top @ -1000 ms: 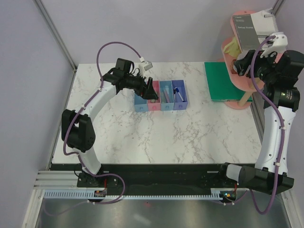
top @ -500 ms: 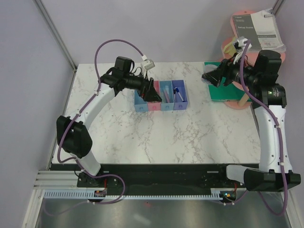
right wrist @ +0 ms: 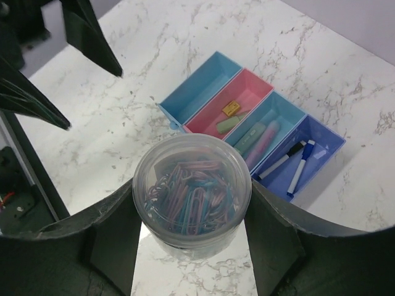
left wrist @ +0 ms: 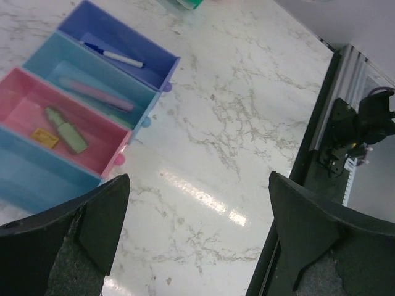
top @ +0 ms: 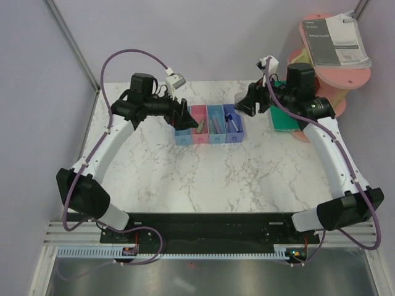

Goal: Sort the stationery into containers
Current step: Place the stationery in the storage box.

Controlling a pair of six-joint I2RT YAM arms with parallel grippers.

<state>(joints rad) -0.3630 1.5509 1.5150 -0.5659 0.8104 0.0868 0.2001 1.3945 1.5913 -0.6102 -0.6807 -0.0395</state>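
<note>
**Two arms over a marble table [top: 247, 179].** The left gripper [left wrist: 197, 246] hangs above the tabletop with its jaws wide apart. A row of four joined bins [top: 210, 123] lies ahead of it and to its left, apart from its fingers [left wrist: 86, 240]. The right gripper [right wrist: 192, 213] is clamped on a clear jar of paper clips [right wrist: 191, 191], with one finger against each side. The fingertips are hidden behind the jar, so how far they reach around it cannot be told. The bins stand beyond and below the jar, clear of it. The first light blue bin [right wrist: 200, 89] sits at the end nearest the left gripper. Next to it, the pink bin [right wrist: 250, 89] holds a tan block [right wrist: 231, 108] and a green stick [right wrist: 227, 124]. The second light blue bin [right wrist: 284, 111] holds a green stick [right wrist: 250, 139] and a pink stick [right wrist: 264, 143] lying side by side. The dark blue bin [right wrist: 321, 139] holds two pens [right wrist: 281, 161], probably white-bodied with dark caps. Behind the right gripper and to its right are a green mat [top: 281, 120] and a pink shelf [top: 345, 77] with a booklet [top: 336, 40] on top.
</note>
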